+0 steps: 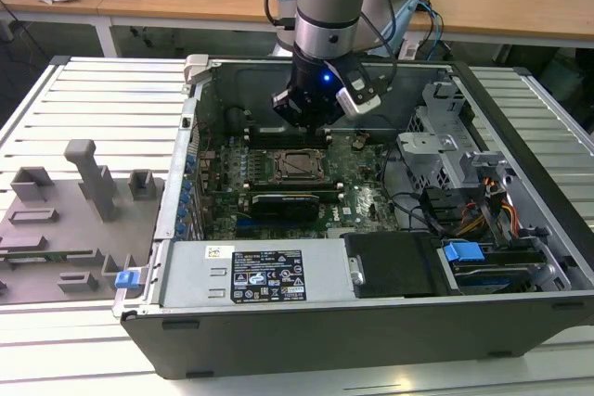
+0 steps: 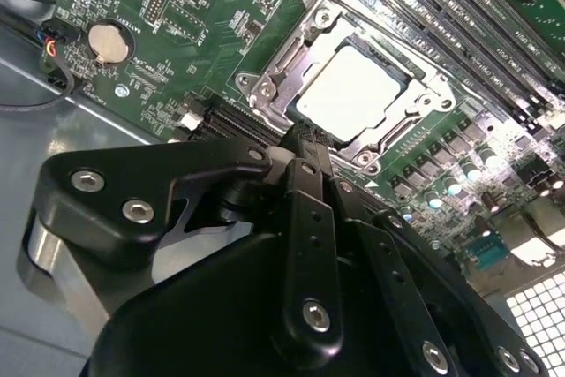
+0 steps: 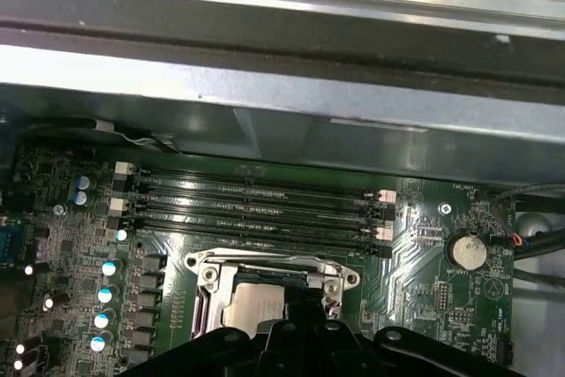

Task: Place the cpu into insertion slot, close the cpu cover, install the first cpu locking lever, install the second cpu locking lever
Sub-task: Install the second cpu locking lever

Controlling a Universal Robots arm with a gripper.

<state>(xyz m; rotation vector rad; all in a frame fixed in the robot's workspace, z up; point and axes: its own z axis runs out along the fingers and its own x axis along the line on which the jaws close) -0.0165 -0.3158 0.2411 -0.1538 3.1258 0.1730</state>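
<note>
The gripper [image 2: 305, 143] hangs over the motherboard [image 1: 362, 187] inside the open computer case [image 1: 371, 322], its fingers closed together with nothing held. The cpu [image 2: 347, 93] sits in the insertion slot [image 3: 265, 293], framed by the cpu cover [image 2: 274, 77]. No print is legible.

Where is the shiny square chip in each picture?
Exterior view: the cpu sits mid-board inside the case, just below the gripper.
Second wrist view: the cpu lies inside the silver cover, just past the gripper's tip.
First wrist view: the cpu shows partly, behind the gripper.
Shared landmark: the long memory slots beside the socket.
</note>
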